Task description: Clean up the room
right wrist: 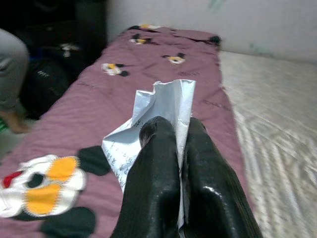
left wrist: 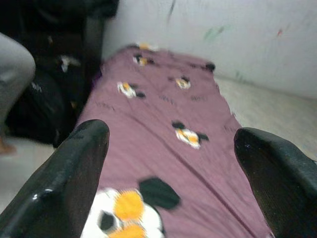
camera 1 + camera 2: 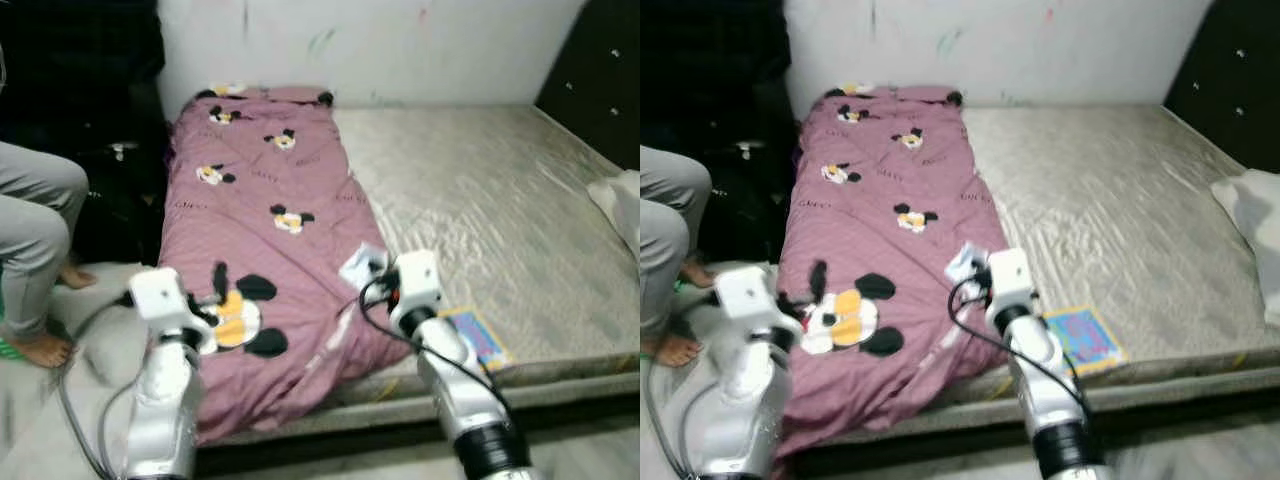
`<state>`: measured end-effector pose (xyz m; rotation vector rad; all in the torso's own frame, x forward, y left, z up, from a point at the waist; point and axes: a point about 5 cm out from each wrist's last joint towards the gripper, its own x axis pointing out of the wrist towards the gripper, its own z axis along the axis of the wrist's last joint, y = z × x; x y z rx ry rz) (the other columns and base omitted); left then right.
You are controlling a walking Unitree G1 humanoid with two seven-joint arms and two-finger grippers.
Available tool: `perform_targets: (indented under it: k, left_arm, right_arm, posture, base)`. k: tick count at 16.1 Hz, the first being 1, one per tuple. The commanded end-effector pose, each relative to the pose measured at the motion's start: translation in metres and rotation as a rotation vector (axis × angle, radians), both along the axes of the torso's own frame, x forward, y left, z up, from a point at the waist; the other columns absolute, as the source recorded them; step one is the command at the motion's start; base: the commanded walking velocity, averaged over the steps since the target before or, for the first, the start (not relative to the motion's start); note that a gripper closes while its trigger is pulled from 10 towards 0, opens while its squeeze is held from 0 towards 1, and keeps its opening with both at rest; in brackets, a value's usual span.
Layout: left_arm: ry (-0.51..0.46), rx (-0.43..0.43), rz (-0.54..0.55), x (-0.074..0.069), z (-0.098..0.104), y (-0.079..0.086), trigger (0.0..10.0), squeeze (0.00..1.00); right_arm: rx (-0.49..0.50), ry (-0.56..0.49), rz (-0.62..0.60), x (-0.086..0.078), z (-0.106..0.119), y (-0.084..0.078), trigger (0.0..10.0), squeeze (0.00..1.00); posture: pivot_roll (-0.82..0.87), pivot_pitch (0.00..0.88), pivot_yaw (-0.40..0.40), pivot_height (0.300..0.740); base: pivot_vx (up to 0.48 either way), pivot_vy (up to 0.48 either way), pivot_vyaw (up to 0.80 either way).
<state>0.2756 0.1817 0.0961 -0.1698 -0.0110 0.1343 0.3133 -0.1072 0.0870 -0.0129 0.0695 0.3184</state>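
A crumpled silver-white wrapper is pinched between the black fingers of my right gripper, which is shut on it. From the head, that wrapper hangs over the right edge of a mauve blanket printed with cartoon mice. The blanket covers the left strip of a bare beige mattress. My left gripper is open with nothing between its fingers, held over the blanket's near end by the big mouse print.
A colourful thin book lies at the mattress's front edge, right of my right arm. A seated person's legs and a dark bag are on the left. White cloth and a dark headboard are at the right.
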Motion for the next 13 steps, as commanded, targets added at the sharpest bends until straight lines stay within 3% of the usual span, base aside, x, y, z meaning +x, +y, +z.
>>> perform_targets:
  k: [1,4,6,9,13]
  left_arm:
    - [-0.003,0.037,0.048,-0.008,0.002,0.015,10.0,0.0]
    - [0.008,0.115,0.124,-0.022,-0.001,0.025,10.0,0.0]
    - [0.008,0.08,0.124,-0.028,-0.002,0.021,10.0,0.0]
    - [-0.002,0.078,0.094,-0.027,0.0,0.02,10.0,0.0]
    - [0.014,0.084,0.077,-0.027,0.0,0.016,10.0,0.0]
  right_arm:
    - [0.013,-0.072,0.019,0.003,0.019,0.003,10.0,0.0]
    - [-0.002,-0.101,0.018,-0.004,0.027,-0.005,10.0,0.0]
    - [-0.037,-0.113,0.025,-0.013,0.027,-0.013,10.0,0.0]
    - [-0.041,-0.096,0.023,-0.017,0.024,-0.013,10.0,0.0]
    - [-0.016,-0.086,0.047,-0.017,0.028,-0.001,10.0,0.0]
  posture:
    - [0.01,0.006,-0.043,0.74]
    - [0.01,0.012,-0.046,0.74]
    - [0.0,0.018,-0.047,0.74]
    - [0.0,0.022,-0.049,0.74]
    - [0.0,0.028,-0.049,0.74]
  base:
    - [0.0,0.0,0.0]
    - [0.0,0.0,0.0]
    - [0.0,0.0,0.0]
    - [0.0,0.0,0.7]
    - [0.0,0.0,0.8]
